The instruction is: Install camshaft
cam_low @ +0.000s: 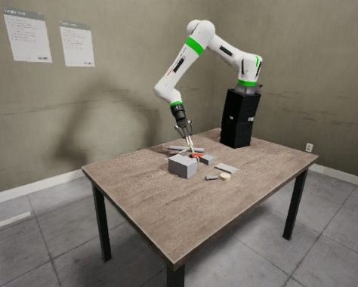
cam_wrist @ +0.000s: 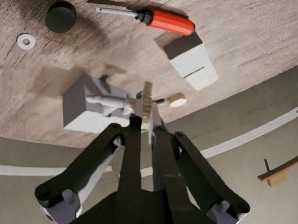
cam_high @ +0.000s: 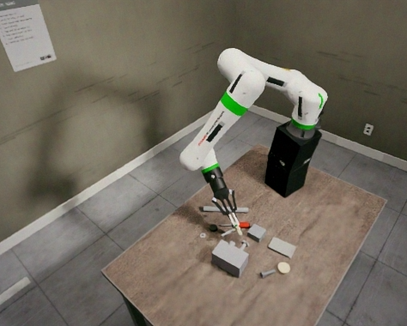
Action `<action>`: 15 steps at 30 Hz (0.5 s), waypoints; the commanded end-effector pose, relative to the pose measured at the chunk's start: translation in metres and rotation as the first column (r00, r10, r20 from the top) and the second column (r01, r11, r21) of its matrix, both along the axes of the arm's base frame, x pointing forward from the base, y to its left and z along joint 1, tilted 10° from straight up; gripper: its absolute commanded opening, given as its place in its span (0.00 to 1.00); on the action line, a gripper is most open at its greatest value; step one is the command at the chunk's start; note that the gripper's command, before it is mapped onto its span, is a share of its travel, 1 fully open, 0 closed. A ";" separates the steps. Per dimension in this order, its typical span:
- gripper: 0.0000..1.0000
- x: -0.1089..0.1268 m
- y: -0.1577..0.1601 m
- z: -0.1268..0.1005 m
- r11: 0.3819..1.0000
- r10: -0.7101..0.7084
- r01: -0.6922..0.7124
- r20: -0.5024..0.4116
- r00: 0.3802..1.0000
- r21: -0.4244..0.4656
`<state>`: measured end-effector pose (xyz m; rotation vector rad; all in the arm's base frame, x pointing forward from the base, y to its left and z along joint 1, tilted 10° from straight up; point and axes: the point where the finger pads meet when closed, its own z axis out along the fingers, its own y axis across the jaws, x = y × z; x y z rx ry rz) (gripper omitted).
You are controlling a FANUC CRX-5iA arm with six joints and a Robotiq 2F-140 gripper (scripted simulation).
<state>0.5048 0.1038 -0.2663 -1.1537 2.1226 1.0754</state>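
The grey engine case (cam_high: 229, 257) stands upright on the table, with short pale parts sticking out of its far side; it also shows in the exterior view (cam_low: 182, 165) and in the wrist view (cam_wrist: 83, 104). My gripper (cam_high: 235, 227) hangs just beyond the case and above the table, fingers pointing down. It is shut on the camshaft (cam_high: 228, 232). In the wrist view the gripper (cam_wrist: 147, 112) pinches a thin edge of the camshaft (cam_wrist: 145, 99), and its pale shaft points sideways toward the case. The gear marks are too small to tell.
A red-handled screwdriver (cam_high: 243, 224), a small grey block (cam_high: 256, 232), a black disc (cam_high: 212, 227) and a washer (cam_high: 202, 235) lie close around the gripper. A long grey bar (cam_high: 224, 209) lies behind. A flat plate (cam_high: 282, 247), a cream disc (cam_high: 283, 268) and a short cylinder (cam_high: 267, 273) lie to the right.
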 end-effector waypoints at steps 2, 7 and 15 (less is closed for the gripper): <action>0.14 0.001 0.000 0.001 1.000 0.000 0.000 0.002 1.000 0.000; 0.14 0.000 0.000 0.001 1.000 0.004 -0.004 0.003 1.000 -0.008; 0.14 -0.004 0.006 0.004 0.982 0.094 -0.086 0.040 0.995 -0.170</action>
